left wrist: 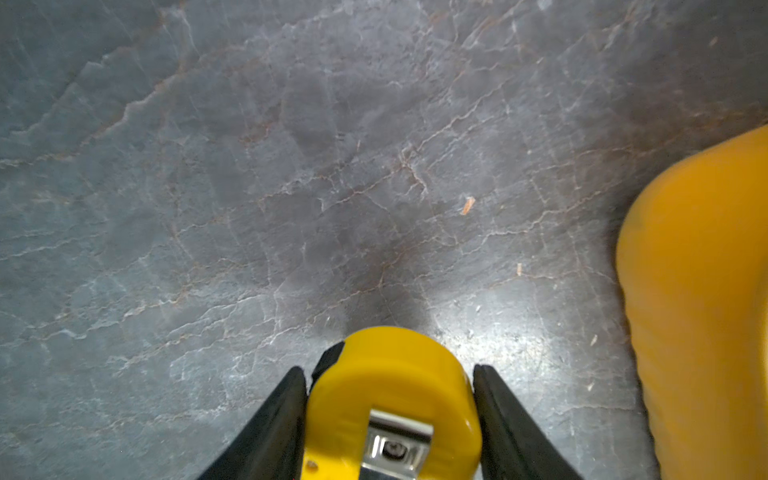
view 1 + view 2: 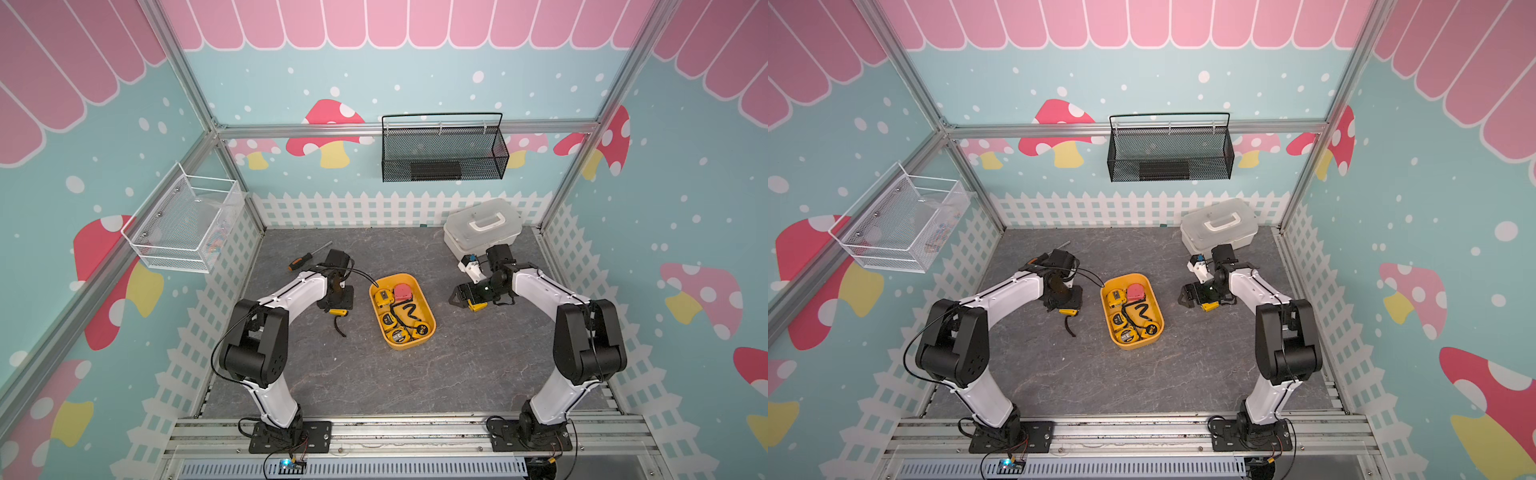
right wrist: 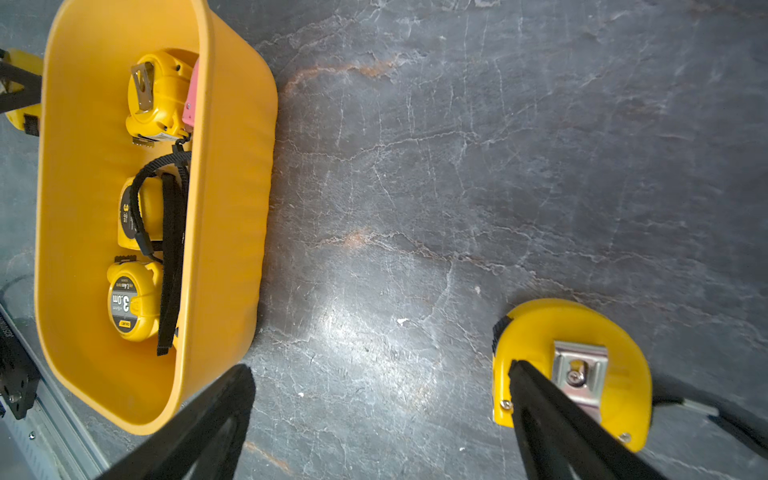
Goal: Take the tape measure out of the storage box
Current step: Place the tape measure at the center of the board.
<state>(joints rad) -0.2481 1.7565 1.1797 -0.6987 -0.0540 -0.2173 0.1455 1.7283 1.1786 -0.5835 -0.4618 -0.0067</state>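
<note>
Tape measure [image 1: 390, 395] clamped in left gripper [image 1: 387, 369], outside the storage box [image 3: 232, 199]. I see right gripper [image 3: 379, 366] spread wide, one finger over a second tape measure [image 3: 582, 328].

**user1:** so what's actually sitting on that grey stone-look tabletop [image 2: 374, 374]?

**user2:** yellow storage box [image 2: 409, 345] roughly mid-table, long side running near edge to far edge. White lidded case [image 2: 482, 226] in the far right corner. Screwdriver [image 2: 303, 259] lies toward the far left corner.

**user1:** any loose ones?

**user2:** yep, a tape measure [image 2: 477, 306] lies flat between the box and the right edge, clip up, not touching the box. There's a second tape measure [image 2: 337, 311] on the box's left-edge side, black strap [image 2: 340, 328] trailing. Can't tell if its body touches down.
</note>
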